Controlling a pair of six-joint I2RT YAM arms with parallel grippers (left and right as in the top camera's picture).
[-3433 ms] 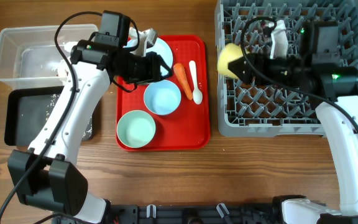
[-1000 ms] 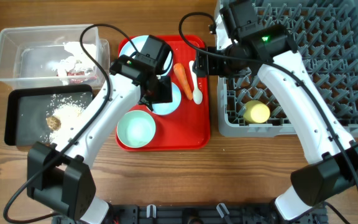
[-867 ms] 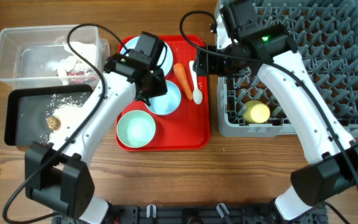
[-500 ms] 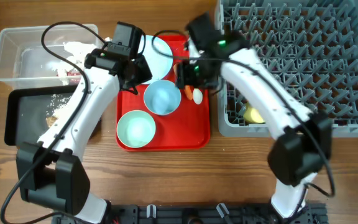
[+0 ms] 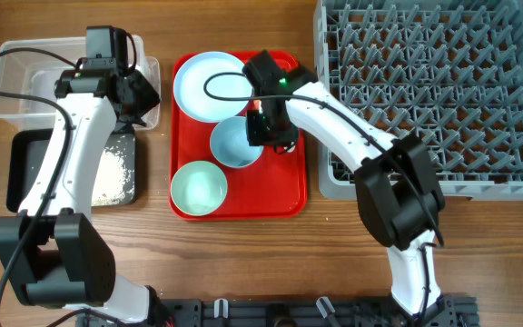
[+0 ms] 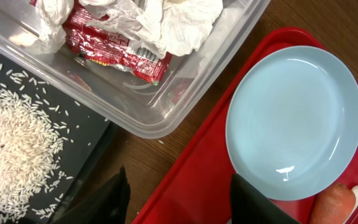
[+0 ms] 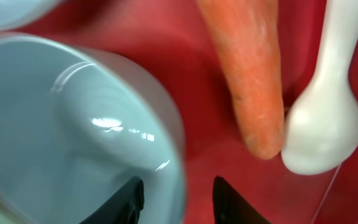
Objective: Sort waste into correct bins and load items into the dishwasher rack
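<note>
Spread and empty, the right fingers (image 7: 129,202) hang at the rim of the pale blue bowl (image 7: 73,137), so closing should pinch it, not the white spoon (image 7: 328,124) or the carrot (image 7: 247,74) further off on the red tray (image 7: 204,124); the left fingers (image 6: 114,199) are likewise spread.

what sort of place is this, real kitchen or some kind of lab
Probably a lab bench staged as a dish-clearing station, not a real kitchen: a grey dishwasher rack sits straight on a wooden table, beside a red tray of dishes and a clear tub of crumpled paper scraps.

White arms (image 5: 62,168); black joints (image 5: 107,50); black cables (image 5: 206,86)
</note>
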